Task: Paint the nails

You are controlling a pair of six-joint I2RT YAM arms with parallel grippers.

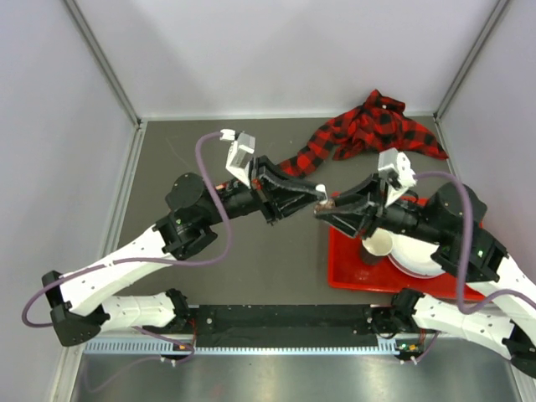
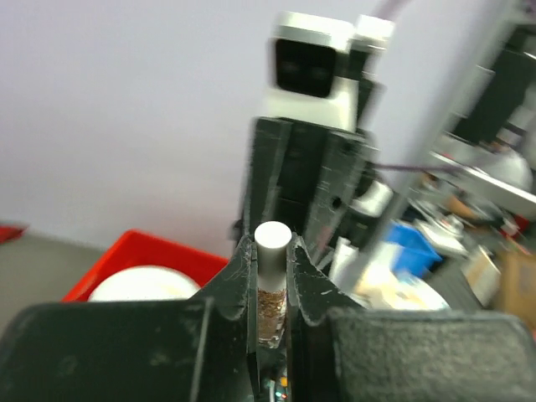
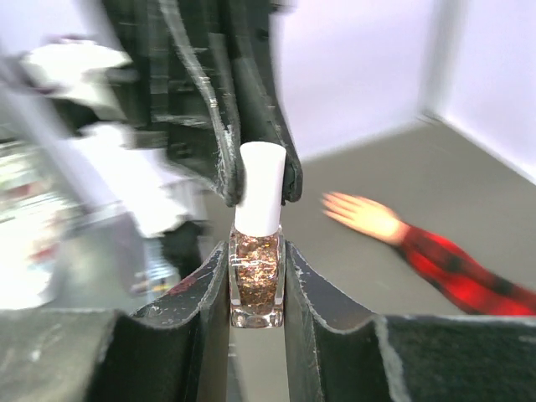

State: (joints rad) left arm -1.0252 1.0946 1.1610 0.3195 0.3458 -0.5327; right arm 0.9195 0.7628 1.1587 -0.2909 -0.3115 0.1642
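Observation:
A small glass nail polish bottle (image 3: 257,285) of copper glitter with a white cap (image 3: 259,197) is held in the air between both grippers. My right gripper (image 3: 255,251) is shut on the glass body. My left gripper (image 2: 272,247) is shut on the white cap (image 2: 272,251). In the top view the two grippers meet tip to tip, left gripper (image 1: 321,191) and right gripper (image 1: 321,211), above the table's middle. The pale mannequin hand (image 3: 360,215) lies flat on the table beyond the bottle, on a red-and-black plaid sleeve (image 3: 461,268). Its nails are too small and blurred to make out. In the top view the sleeve (image 1: 377,126) shows and the hand is hidden.
A red tray (image 1: 343,268) lies under the right arm with a white bowl (image 1: 414,255) and a small paper cup (image 1: 377,244) in it. The plaid cloth bunches at the back right corner. Grey walls enclose the table on three sides.

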